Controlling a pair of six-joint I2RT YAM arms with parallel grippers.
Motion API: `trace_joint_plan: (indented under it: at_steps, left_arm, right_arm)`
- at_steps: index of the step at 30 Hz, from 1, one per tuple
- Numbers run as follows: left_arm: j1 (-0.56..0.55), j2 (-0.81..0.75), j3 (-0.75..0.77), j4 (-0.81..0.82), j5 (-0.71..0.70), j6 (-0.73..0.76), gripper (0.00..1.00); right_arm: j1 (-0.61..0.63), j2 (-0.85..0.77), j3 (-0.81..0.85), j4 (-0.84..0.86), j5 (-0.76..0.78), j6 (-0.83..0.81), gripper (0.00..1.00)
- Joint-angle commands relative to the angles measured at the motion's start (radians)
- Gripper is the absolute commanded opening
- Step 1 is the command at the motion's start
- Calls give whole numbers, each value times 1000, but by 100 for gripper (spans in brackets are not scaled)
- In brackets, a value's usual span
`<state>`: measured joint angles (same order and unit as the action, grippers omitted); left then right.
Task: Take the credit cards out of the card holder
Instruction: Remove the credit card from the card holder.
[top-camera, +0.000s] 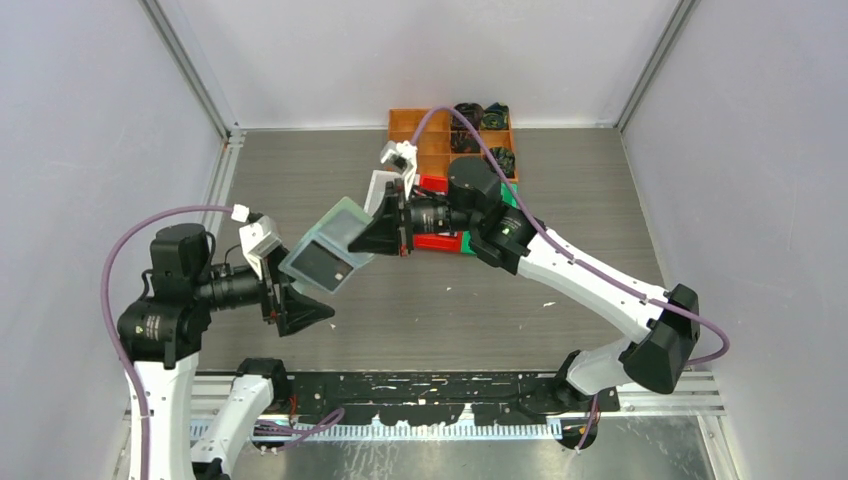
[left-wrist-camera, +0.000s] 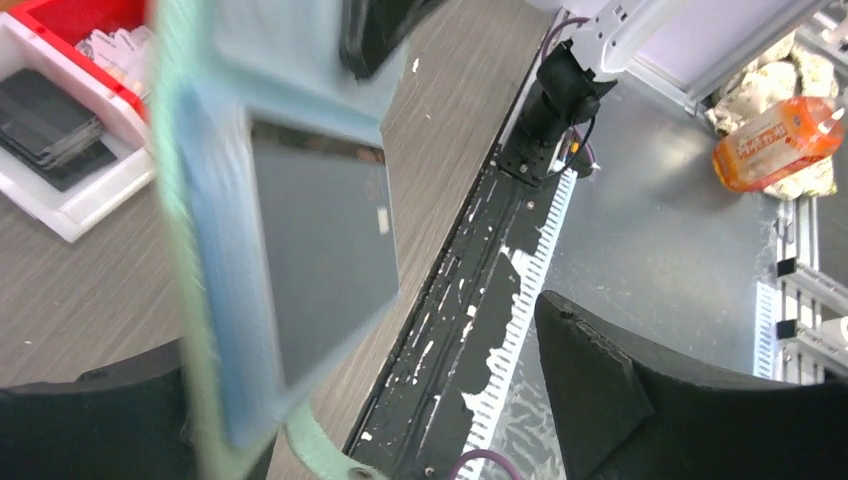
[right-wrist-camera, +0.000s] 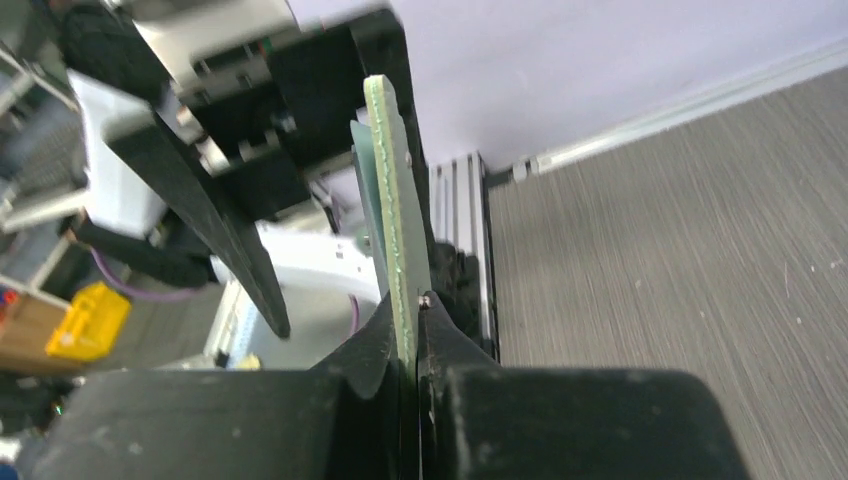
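— While the right gripper (right-wrist-camera: 412, 320) pinches the small flat pale green folding card holder (top-camera: 330, 250) by its edge, where is that holder?
— Up in the air, between the two arms, above the grey wood-look counter (top-camera: 520, 300). It hangs open and tilted.
— And the left gripper (top-camera: 305, 308)?
— Its jaws are spread wide and it holds nothing. The holder is just beside one of its fingers.
— Are the cards out yet?
— Not all. One thin dark rectangular card (left-wrist-camera: 320, 250) sits inside a bluish clear pocket. That one has to come out.
— Are any done?
— I think so. A stack of flat black cards (left-wrist-camera: 45, 125) lies in the white plastic bin (left-wrist-camera: 95, 205), next to the red plastic bin (left-wrist-camera: 50, 15). It is blurry there, so I can't count them. I also can't tell if other pockets hide more.
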<state>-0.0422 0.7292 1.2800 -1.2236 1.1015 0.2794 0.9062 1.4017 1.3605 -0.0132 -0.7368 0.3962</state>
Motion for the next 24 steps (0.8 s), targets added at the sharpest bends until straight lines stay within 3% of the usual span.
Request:
trace_joint_plan:
  at_steps: [1,7,14,16,20,24]
  left_arm:
    - [-3,-46,-96,326,46,-316,84]
    - [-2,-65,-120,506,68,-515,69]
    - [-2,-56,-78,538,92,-550,38]
    - [-4,-53,-66,536,102,-550,34]
    - [-2,-49,-37,533,103,-554,38]
    - [-3,-34,-12,518,72,-562,64]
  right_arm:
    - [-27,-44,-35,484,14,289,1]
    - [-28,-53,-95,610,41,382,1]
    - [-29,-99,-165,625,64,377,1]
    - [-29,-113,-180,619,74,365,1]
    - [-32,-125,-195,611,78,357,1]
    - [-32,-131,-201,611,73,360,1]
